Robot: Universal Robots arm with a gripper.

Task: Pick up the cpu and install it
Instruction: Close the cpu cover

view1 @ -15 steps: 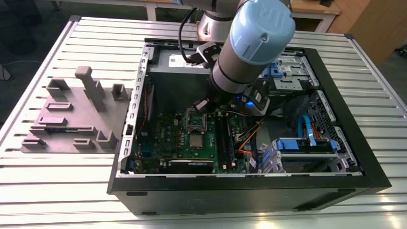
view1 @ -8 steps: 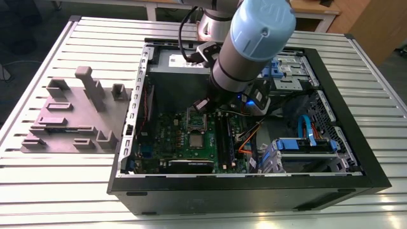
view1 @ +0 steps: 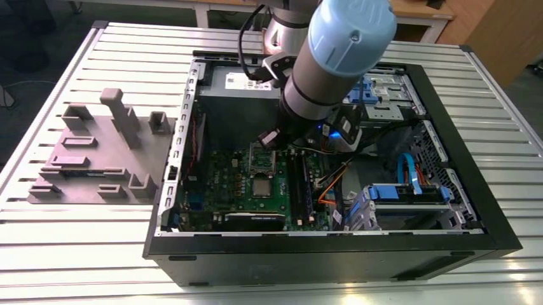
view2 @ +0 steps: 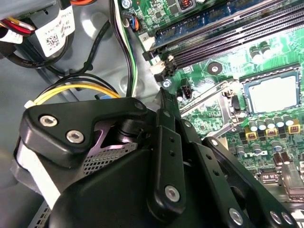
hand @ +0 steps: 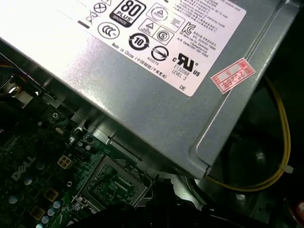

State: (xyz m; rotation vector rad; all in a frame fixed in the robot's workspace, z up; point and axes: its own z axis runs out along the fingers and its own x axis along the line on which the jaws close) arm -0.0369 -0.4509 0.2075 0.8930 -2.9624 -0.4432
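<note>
Black gripper [view2: 161, 142] links crowd the second wrist view; its fingers are shut and grip nothing. Beyond them the cpu [view2: 271, 94] sits flat in its socket on the green motherboard [view2: 223, 61], retention frame open. The arm [view1: 327, 76] reaches into the case [view1: 475, 190].

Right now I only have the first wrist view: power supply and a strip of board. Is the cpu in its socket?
Observer: Yes. In the second wrist view the cpu lies flat in the socket, silver top up.
Operator: Is the retention frame over it?
Observer: No. The metal frame is swung off to one side, so the chip's top is uncovered.
Operator: Where's the arm?
Observer: In the exterior view the arm reaches down into the open case, above the motherboard.
</note>
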